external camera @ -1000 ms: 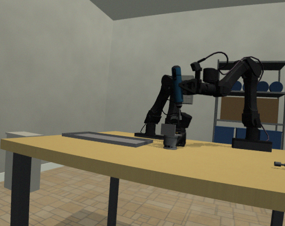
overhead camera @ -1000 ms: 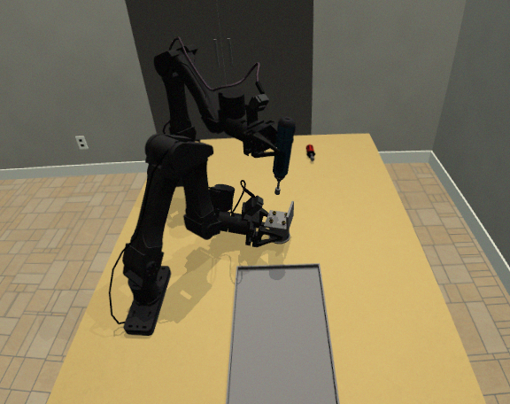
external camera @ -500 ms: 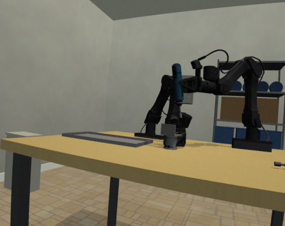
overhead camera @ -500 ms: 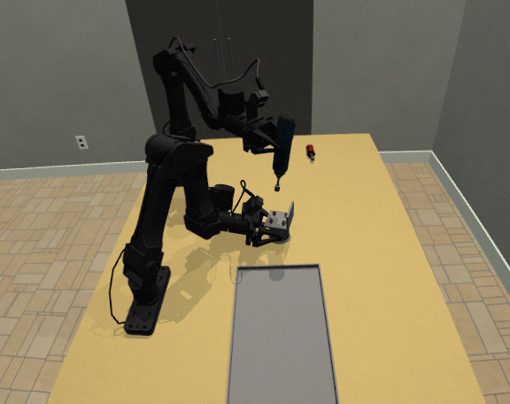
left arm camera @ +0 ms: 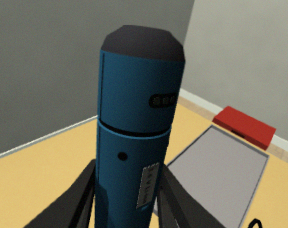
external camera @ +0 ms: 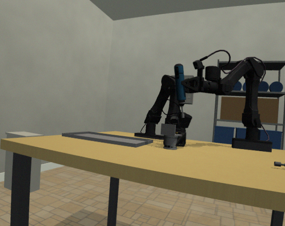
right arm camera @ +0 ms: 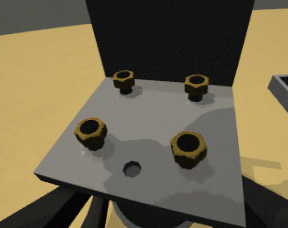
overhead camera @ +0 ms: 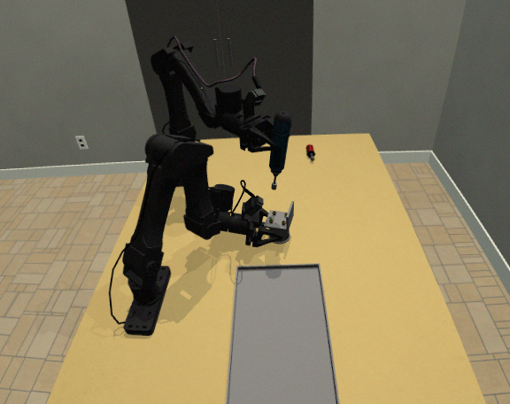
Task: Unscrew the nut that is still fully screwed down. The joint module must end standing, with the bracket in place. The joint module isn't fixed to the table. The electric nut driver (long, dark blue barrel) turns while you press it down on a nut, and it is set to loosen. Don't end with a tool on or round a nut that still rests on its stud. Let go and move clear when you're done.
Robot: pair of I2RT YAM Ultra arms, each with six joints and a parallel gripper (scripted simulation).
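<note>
Joint module (overhead camera: 283, 239) (external camera: 170, 143) stands upright on the table (overhead camera: 362, 266) (external camera: 190, 163), between the fingers of the right gripper (overhead camera: 262, 236), which is clamped on it below the bracket (overhead camera: 276, 220) (external camera: 168, 129) (right arm camera: 142, 125). The left gripper (overhead camera: 269, 141) (external camera: 183, 83) (left arm camera: 128, 167) grips the nut driver (overhead camera: 280, 142) (external camera: 180, 83) (left arm camera: 134, 125), above and apart from the nuts. In the right wrist view, the bracket hides most of the module; the fingertips are out of sight.

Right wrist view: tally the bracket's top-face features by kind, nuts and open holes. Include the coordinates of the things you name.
Brass nuts (right arm camera: 188, 148): 4
Open holes (right arm camera: 132, 169): 1
Total: 5
</note>
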